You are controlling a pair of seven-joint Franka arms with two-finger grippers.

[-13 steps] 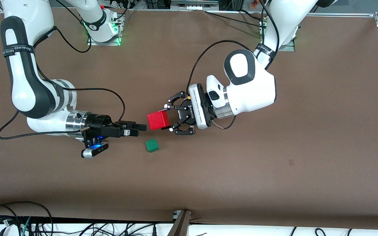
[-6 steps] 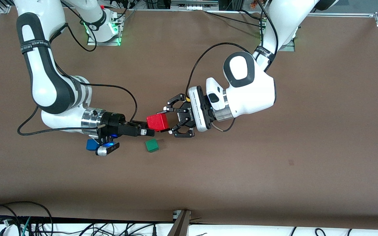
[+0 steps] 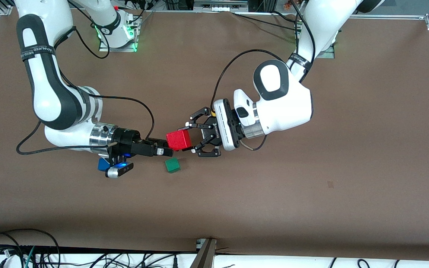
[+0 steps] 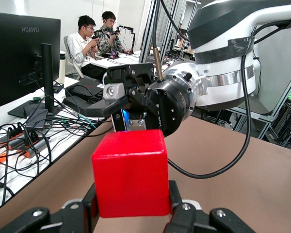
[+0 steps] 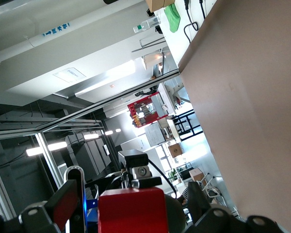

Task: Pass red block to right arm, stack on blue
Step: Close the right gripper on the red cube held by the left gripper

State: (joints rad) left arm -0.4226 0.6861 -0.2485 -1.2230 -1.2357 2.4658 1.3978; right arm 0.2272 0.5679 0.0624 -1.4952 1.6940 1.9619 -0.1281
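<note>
The red block (image 3: 178, 140) hangs above the table's middle, with my left gripper (image 3: 190, 139), a black linkage claw, shut on its two sides. In the left wrist view the red block (image 4: 131, 174) fills the space between the claw's fingers (image 4: 176, 204). My right gripper (image 3: 167, 147) is level with the block, open, its slim fingertips at the block's end toward the right arm. From the right wrist the red block (image 5: 131, 213) shows between my right gripper's (image 5: 133, 206) spread fingers. The blue block (image 3: 103, 164) lies on the table, partly hidden under the right wrist camera.
A green cube (image 3: 172, 165) rests on the brown table (image 3: 311, 193), just nearer to the front camera than the red block. A black cable (image 3: 233, 63) loops from the left wrist. The right arm's silver-banded wrist (image 4: 218, 87) faces the left wrist camera.
My right arm has swung toward the red block, bringing its open fingers up to the block's end and uncovering the blue block. The left gripper has held almost still.
</note>
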